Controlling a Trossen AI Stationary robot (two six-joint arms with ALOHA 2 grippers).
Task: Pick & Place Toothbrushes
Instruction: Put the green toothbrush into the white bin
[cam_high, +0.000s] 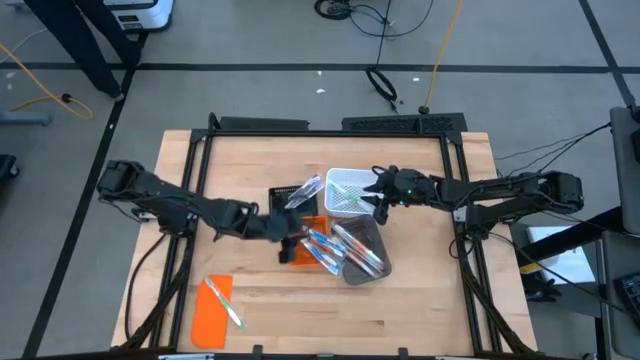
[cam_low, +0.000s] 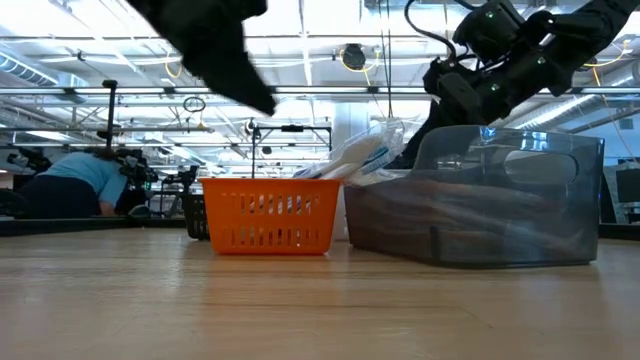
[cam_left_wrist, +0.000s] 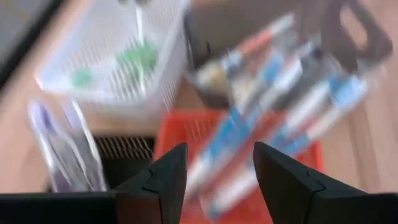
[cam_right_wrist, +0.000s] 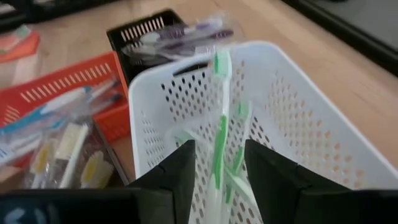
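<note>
Green toothbrushes (cam_right_wrist: 219, 134) sit in white basket (cam_right_wrist: 311, 143); right gripper (cam_right_wrist: 217, 171) parted, seemingly empty. Left gripper (cam_left_wrist: 217, 180) part open over orange basket (cam_left_wrist: 186, 134). Grey bin (cam_high: 365, 255) still loaded.

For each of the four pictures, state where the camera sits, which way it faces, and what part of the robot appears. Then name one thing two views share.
High view: above the table, looking straight down; both arms show, the left gripper by the orange basket, the right gripper at the white basket.
Low view: at table-top height, facing the room; arms enter from above.
Left wrist view: looks past its open fingers at toothbrushes.
Right wrist view: looks past its fingers into the white basket.
Shared: the white basket, in the high and right wrist views.
</note>
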